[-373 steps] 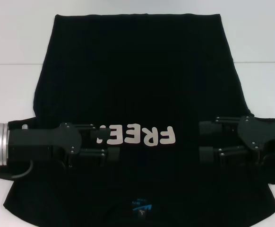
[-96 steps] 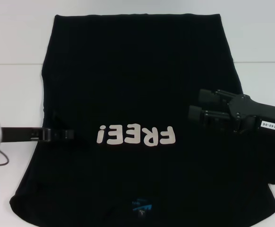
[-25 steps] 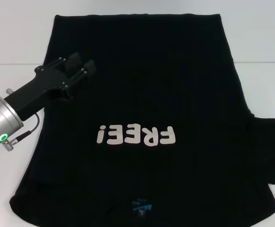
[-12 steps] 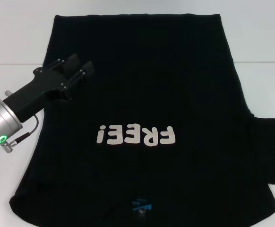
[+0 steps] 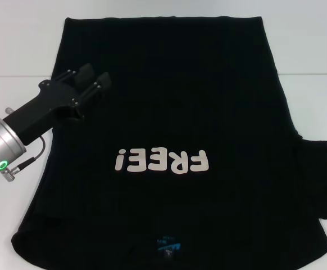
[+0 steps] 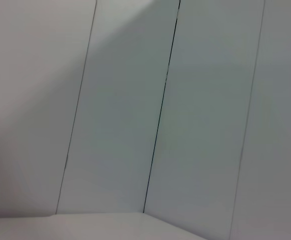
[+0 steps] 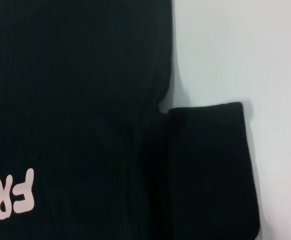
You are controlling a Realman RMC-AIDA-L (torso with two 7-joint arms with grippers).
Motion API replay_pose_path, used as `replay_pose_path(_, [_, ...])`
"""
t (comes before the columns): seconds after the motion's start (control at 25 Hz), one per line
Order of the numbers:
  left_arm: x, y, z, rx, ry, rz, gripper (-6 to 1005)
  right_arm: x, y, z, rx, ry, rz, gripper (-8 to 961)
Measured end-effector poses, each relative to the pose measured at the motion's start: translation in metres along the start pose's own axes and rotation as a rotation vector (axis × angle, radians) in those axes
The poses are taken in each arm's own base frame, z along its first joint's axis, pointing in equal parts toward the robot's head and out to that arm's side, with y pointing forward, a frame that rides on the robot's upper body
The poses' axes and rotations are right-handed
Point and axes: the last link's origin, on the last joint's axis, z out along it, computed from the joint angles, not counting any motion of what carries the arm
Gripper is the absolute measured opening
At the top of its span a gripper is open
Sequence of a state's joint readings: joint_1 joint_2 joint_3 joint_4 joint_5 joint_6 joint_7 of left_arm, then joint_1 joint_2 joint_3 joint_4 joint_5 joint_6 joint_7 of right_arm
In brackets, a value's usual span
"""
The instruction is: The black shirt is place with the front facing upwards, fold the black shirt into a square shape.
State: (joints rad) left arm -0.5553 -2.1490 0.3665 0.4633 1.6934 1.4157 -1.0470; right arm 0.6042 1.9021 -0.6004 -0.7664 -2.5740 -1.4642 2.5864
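While the left arm reaches diagonally inward from the left side, silver wrist trailing, the black left gripper [image 5: 90,79] is poised over the left edge of the large black cloth T-shirt [image 5: 169,112], its two fingers [image 5: 103,82] spread slightly apart and holding nothing. Beneath and beyond the gripper the shirt lies flat, front up, on the white table [image 5: 17,50]. Its pale "FREE!" chest print [image 5: 162,161] sits nearer the robot than the gripper, the small blue neck label [image 5: 168,245] nearer still. Opposite the gripper, the shirt's right sleeve [image 7: 210,170] lies spread out on the table. Only a dark sliver at the right border could be the right gripper; its fingers cannot be made out. Bare table borders the shirt on both sides.
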Motion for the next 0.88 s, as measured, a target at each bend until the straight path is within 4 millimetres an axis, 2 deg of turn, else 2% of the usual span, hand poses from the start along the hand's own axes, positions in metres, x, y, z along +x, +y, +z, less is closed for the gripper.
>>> replay_pose_path(0.88, [-0.0013, -0.0028, 0.0018, 0.018, -0.014, 0.003, 482, -0.0016, -0.0020, 0.0051, 0.025, -0.010, -0.017, 627])
